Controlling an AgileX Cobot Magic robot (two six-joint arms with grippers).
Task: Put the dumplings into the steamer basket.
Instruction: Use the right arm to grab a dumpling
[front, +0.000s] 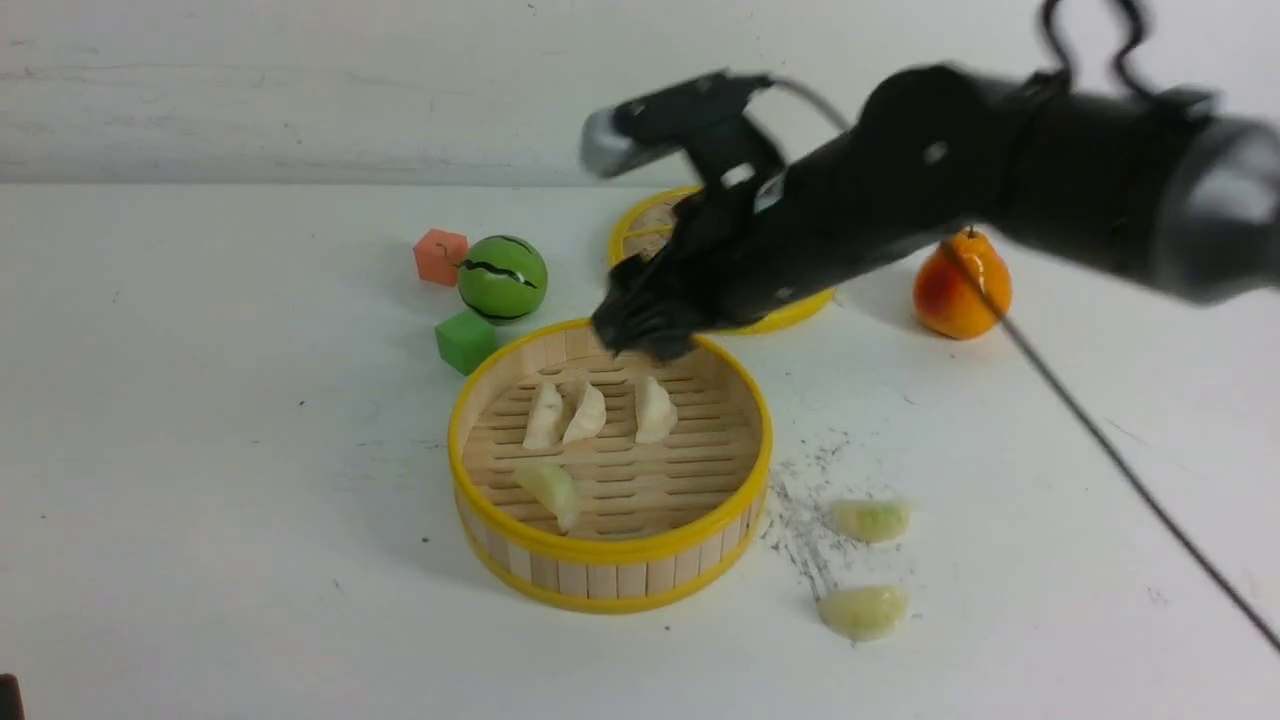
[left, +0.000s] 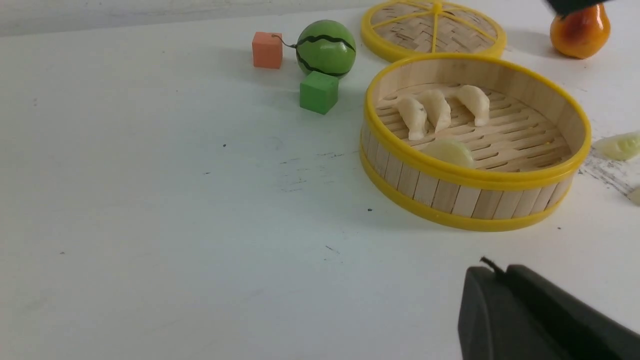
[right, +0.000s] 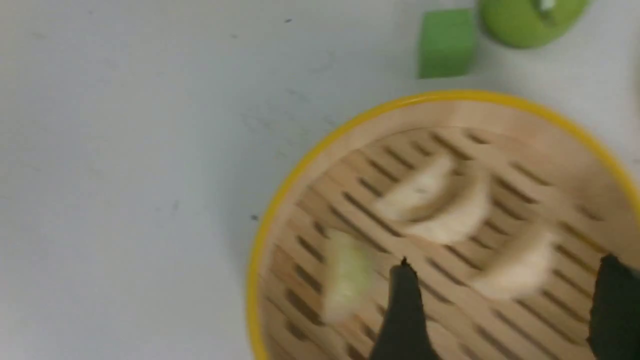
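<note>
The steamer basket (front: 610, 560) sits mid-table with three cream dumplings (front: 588, 412) side by side and one pale green dumpling (front: 552, 490) on its slatted floor. Two more green dumplings (front: 870, 520) (front: 864, 612) lie on the table to its right. My right gripper (front: 645, 335) hovers, blurred, over the basket's far rim. In the right wrist view its fingers (right: 405, 310) stand wide apart above the floor, nothing between them, so it is open. My left gripper (left: 492, 272) is shut and empty, high over the table, short of the basket (left: 475, 195).
The flat woven lid (front: 640, 235) lies behind the basket, partly hidden by my right arm. A green cube (front: 465, 341), a toy watermelon (front: 502, 278) and an orange cube (front: 440, 257) stand at the basket's far left. A toy pear (front: 962, 285) stands at the right.
</note>
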